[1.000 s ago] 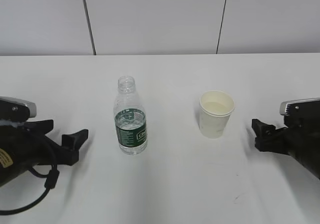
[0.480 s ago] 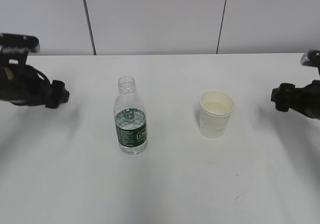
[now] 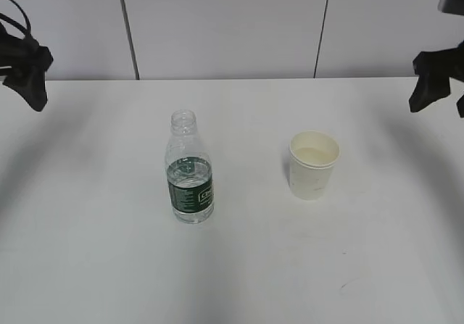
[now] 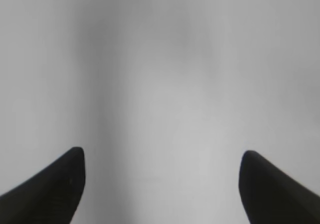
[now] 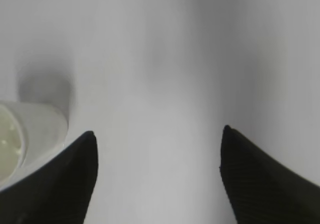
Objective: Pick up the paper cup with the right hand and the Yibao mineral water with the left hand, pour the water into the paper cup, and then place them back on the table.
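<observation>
Exterior view: Yibao mineral water [image 3: 190, 170] upright and uncapped, left of centre on the white surface [image 3: 239, 266]; paper cup [image 3: 314, 164] upright, right of centre, well apart from the bottle, cream inside showing. Left hand [image 3: 22, 59] raised at the upper left edge of the frame, right hand [image 3: 437, 77] raised at the upper right edge, both dark shapes against the wall, well clear of bottle and cup; too little of either visible here to judge the opening. Left wrist view: left gripper [image 4: 161, 186] spread wide, two black fingertips at the lower left and lower right corners, only blurred white surface between them, nothing held. Right wrist view: right gripper [image 5: 157, 176] likewise wide open and empty, black fingertips at the bottom left and bottom right; pale rounded object at the left edge, partly behind the left fingertip, probably the paper cup [image 5: 30, 129] though out of focus, with a soft shadow above it on the surface [image 5: 165, 58].
</observation>
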Robot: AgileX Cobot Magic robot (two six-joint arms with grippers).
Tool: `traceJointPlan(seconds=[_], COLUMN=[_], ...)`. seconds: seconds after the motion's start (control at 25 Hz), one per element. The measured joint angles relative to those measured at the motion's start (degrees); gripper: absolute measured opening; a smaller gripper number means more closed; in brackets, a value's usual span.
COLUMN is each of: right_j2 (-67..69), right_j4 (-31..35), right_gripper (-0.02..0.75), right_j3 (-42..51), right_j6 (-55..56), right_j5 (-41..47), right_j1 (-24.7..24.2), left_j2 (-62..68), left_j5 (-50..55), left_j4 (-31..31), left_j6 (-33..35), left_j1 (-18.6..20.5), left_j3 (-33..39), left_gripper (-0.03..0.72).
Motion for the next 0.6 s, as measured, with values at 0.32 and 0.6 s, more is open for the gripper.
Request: traceJointPlan(seconds=[0.32,0.6], right_j2=[2.5,-9.2], right_j4=[-0.7,-0.4], right_gripper=[0.575,0.573], right_j3=[-12.9,-2.3], right_j6=[-6.8,-8.3], right_j5=[17.9,18.2], right_j1=[0.0,0.0], left_j2=[-2.4,-16.3], left_j5=[4.3,4.4], left_j4=[-3.5,-5.9], left_j6=[3.0,3.4], left_j1=[1.9,1.9], left_j3=[-2.5,10.4], left_gripper=[0.566,0.564])
